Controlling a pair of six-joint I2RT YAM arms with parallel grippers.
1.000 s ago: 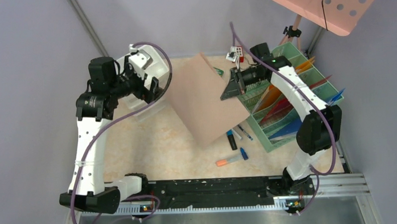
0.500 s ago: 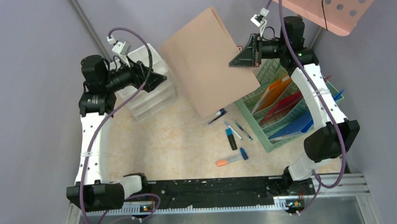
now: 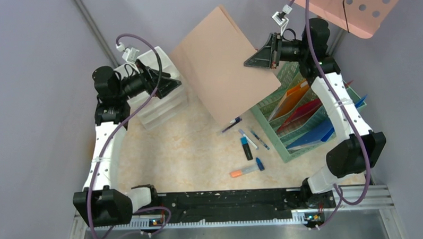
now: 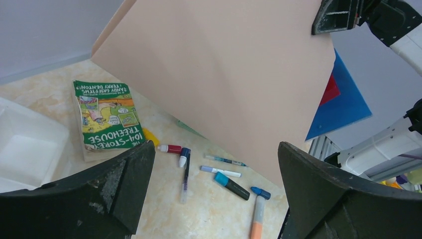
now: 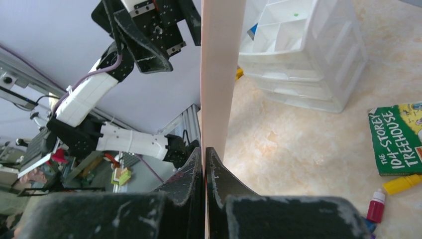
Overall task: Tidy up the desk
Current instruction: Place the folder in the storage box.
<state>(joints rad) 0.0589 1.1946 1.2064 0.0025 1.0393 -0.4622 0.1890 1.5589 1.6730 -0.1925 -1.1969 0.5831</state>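
Above the white drawer unit (image 3: 161,105) at the left, the left jaws are opened wide and nothing is held in them. The beige marbled surface (image 3: 178,152) is seen below both arms, with pens (image 3: 246,149) scattered on it. A pink folder (image 3: 223,66) is pinched edge-on in the closed right jaws, high beside the green file rack (image 3: 290,77).

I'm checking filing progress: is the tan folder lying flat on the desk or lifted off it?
Lifted off. The right claw is shut on the folder's edge, holding it tilted above the desk.
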